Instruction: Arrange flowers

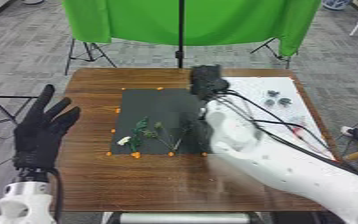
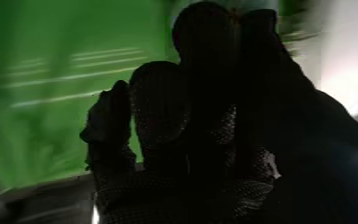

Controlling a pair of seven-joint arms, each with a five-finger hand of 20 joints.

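Three sorts of stem on the mat (image 1: pixel 143 102), left half and centre: white flower (image 1: pixel 124 141), leafy stem (image 1: pixel 141 128), thin stems (image 1: pixel 175 143). All lie flat near the mat's near edge, on the worktop (image 1: pixel 162 187). Right hand (image 1: pixel 208 80) is over the mat's far right corner, beside the white panel (image 1: pixel 249 85). Can't tell if it's open, closed or holding anything. Left hand (image 1: pixel 40 131) is up at the left edge, fingers straight and partly spread, nothing in them.

Main risk: tangling. Leafy stem lies right by the white flower, so a grab at one could drag the other. Thin stems fan out; a pinch there could take several or bend one. Stems that slim could also slip from gloves, or roll if nudged first.

Second: right arm (image 1: pixel 286 162) spans the panel's near part. Coming down low, it or its cables (image 1: pixel 269 122) could sweep the pink thing (image 1: pixel 297 131) and maybe the dark clumps (image 1: pixel 285 101). I'd lift before any sideways move.
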